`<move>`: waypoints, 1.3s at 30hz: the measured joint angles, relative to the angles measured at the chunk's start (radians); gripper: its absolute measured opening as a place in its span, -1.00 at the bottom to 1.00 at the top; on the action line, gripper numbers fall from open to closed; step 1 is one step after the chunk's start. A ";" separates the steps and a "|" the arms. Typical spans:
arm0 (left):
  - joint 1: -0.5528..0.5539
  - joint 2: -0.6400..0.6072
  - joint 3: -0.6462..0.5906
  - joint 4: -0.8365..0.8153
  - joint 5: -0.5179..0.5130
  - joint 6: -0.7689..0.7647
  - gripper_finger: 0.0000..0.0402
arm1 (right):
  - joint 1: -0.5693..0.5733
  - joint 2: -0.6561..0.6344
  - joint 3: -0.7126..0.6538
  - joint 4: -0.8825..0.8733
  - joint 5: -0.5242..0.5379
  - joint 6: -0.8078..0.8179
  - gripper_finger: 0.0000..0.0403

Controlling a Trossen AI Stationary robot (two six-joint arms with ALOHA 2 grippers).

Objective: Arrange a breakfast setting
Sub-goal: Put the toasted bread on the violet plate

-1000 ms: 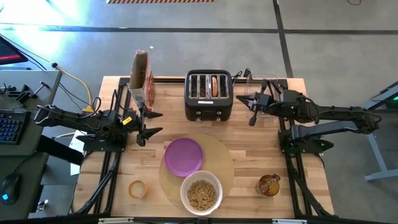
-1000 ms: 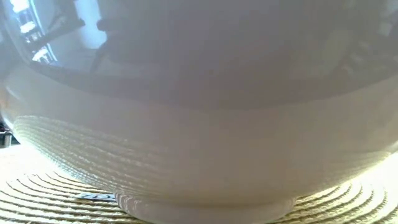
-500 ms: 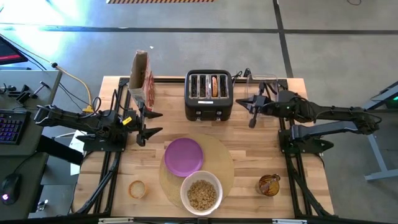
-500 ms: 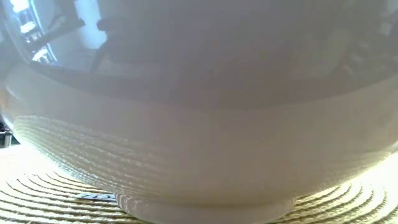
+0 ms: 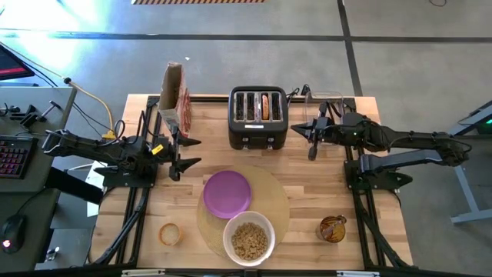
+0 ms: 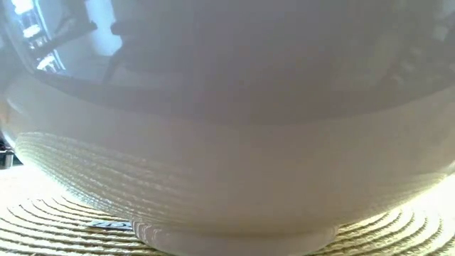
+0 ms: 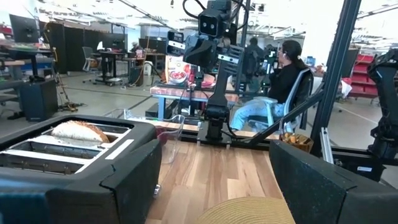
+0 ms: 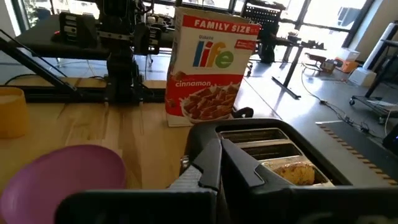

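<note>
1. The place is a robot laboratory or workshop, not a home kitchen.
2. Outside the wooden table [image 5: 307, 185] is a grey concrete floor [image 5: 400, 46].
3. Behind are desks [image 7: 112, 59], a seated person [image 7: 283, 74] and red shelves [image 7: 367, 68].

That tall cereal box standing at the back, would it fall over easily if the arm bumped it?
Probably yes. The cereal box stands upright on a narrow base, so a nudge high up would likely tip it. Its top flap looks open in the high view and the white bowl already holds cereal, so it may be partly emptied and light. Thin cardboard would likely dent under a firm squeeze.
</note>
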 joint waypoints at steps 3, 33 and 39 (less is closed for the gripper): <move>0.000 0.000 0.000 0.000 0.000 -0.005 0.43 | 0.000 0.000 0.000 0.000 -0.007 0.028 -1.00; 0.000 0.000 0.000 0.000 0.000 -0.007 0.43 | -0.021 0.294 0.000 0.278 0.279 0.282 -1.00; 0.000 0.000 0.000 0.000 0.000 -0.007 0.43 | -0.063 0.357 0.022 0.379 0.277 0.287 -0.97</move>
